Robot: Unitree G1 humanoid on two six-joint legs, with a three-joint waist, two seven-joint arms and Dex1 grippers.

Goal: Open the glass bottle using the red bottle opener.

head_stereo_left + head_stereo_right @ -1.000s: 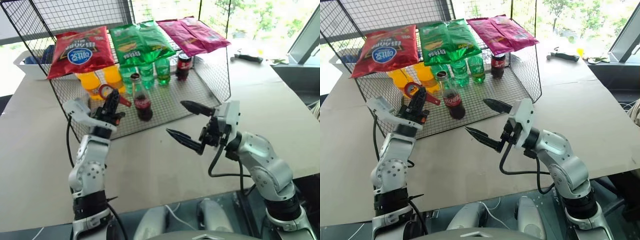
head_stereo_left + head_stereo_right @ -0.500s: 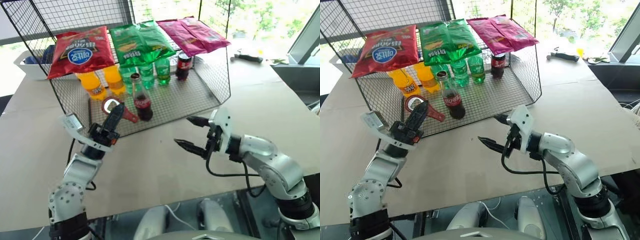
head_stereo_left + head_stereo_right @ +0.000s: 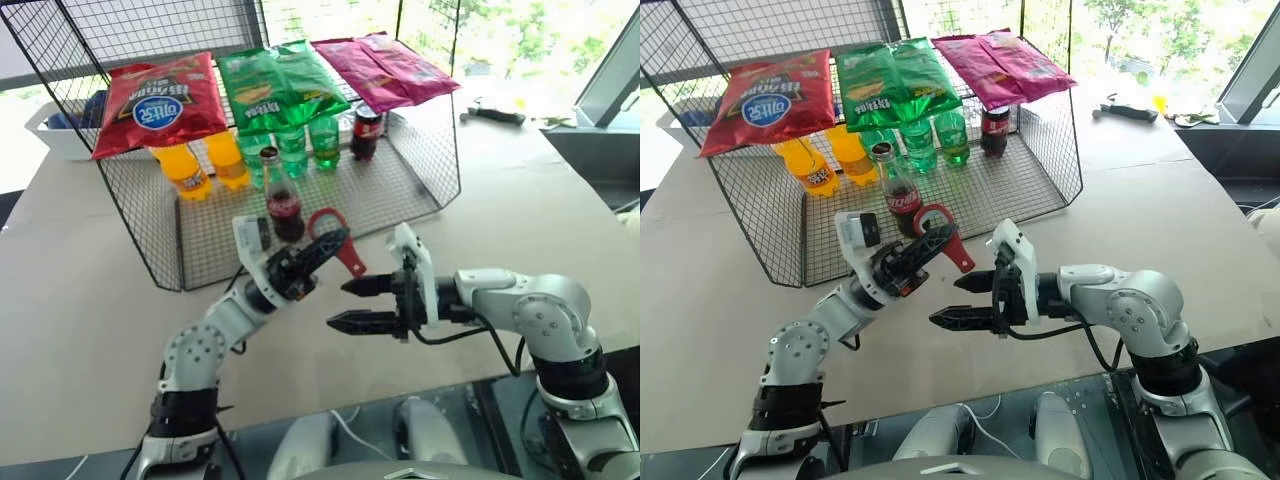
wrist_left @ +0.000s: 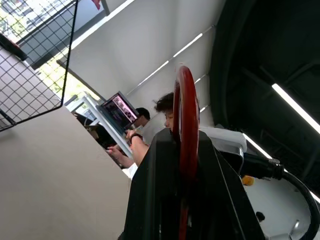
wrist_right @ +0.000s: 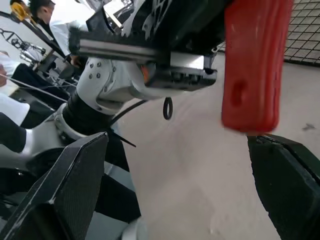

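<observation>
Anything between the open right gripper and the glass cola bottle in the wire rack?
Yes: in the left eye view, the flat red bottle opener, clamped in the left gripper, sits between the right gripper and the small glass cola bottle.

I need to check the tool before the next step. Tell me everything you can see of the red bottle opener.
The red bottle opener is small and flat, plastic-looking, with a ring-shaped head and a tapering handle that has a small hole near its end. The left gripper is shut on it below the ring, holding it in the air in front of the wire rack. Its handle points down toward the open right gripper, which does not touch it.
</observation>
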